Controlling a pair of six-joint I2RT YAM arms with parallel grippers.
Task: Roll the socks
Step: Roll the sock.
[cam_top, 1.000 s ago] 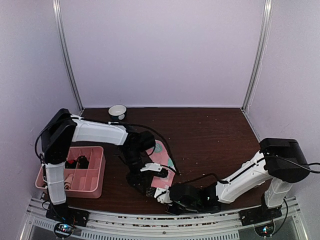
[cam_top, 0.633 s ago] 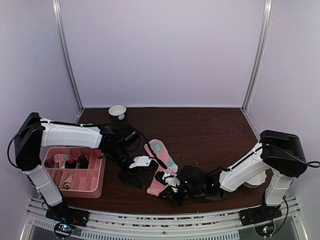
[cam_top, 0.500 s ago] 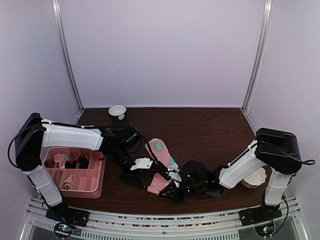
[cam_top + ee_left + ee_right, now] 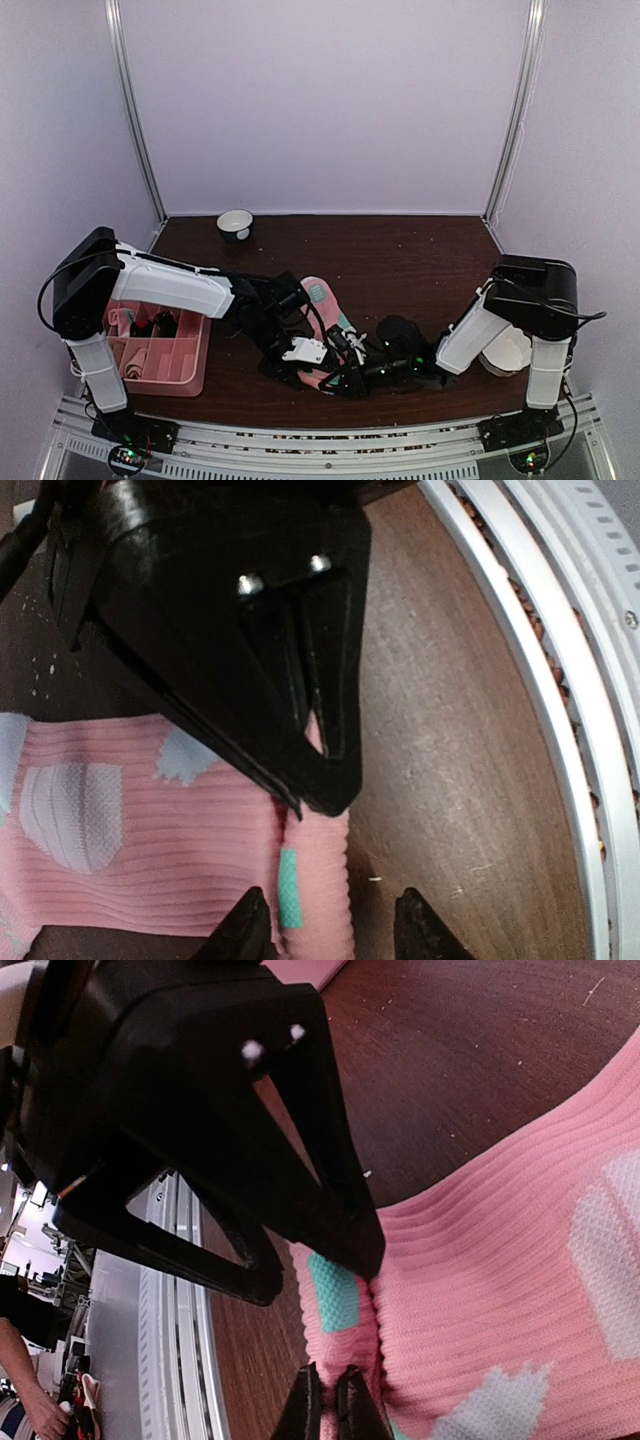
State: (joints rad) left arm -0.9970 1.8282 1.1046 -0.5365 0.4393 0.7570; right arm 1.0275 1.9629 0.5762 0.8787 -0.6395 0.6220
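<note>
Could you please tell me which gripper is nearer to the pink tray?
Left. The left gripper straddles the pink sock, right of the tray; the right gripper pinches the sock from farther right.

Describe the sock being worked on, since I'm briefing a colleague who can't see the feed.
On the dark wooden table, look near the front edge, just left of the middle. The pink sock lies there, a soft ribbed knit with mint-green patches, unlike the rigid pink divided tray at the table's left.
</note>
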